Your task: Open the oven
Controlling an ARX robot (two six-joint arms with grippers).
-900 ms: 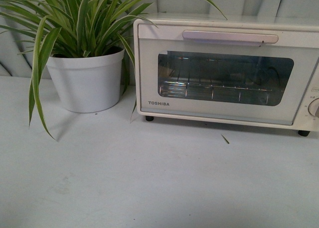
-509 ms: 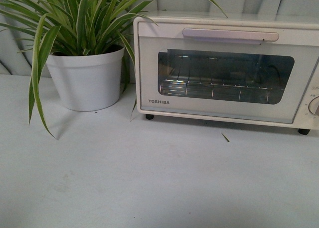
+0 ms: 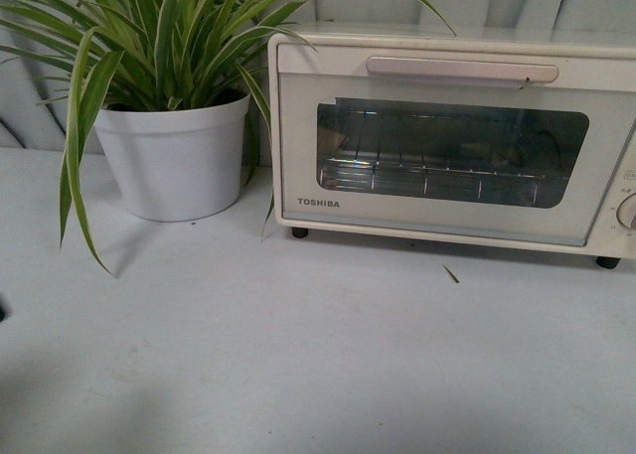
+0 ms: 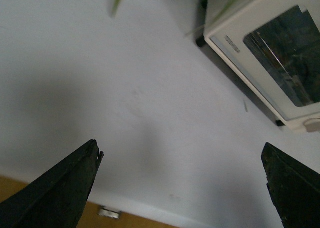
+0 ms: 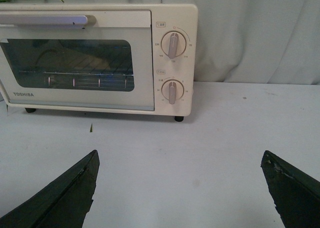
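Observation:
The cream-white TOSHIBA oven (image 3: pixel 447 141) stands at the back right of the table, its glass door shut. The long bar handle (image 3: pixel 462 71) runs along the door's top, and the wire rack (image 3: pixel 427 181) shows through the window. The oven also shows in the right wrist view (image 5: pixel 100 58) with two knobs (image 5: pixel 172 44) on its right side, and in the left wrist view (image 4: pixel 265 53). My left gripper (image 4: pixel 182 160) is open and empty above the table's near edge. My right gripper (image 5: pixel 180 168) is open and empty, well short of the oven.
A white pot (image 3: pixel 174 156) with a long-leaved striped plant (image 3: pixel 149 37) stands left of the oven, leaves reaching over the oven's corner. A small leaf scrap (image 3: pixel 450 273) lies before the oven. A pleated curtain (image 5: pixel 255 33) hangs behind. The table's near edge (image 4: pixel 110 208) shows below the left gripper.
The front view has shifted very slightly. A dark shadow has spread over the table's lower left, and a small dark shape shows at the left edge.

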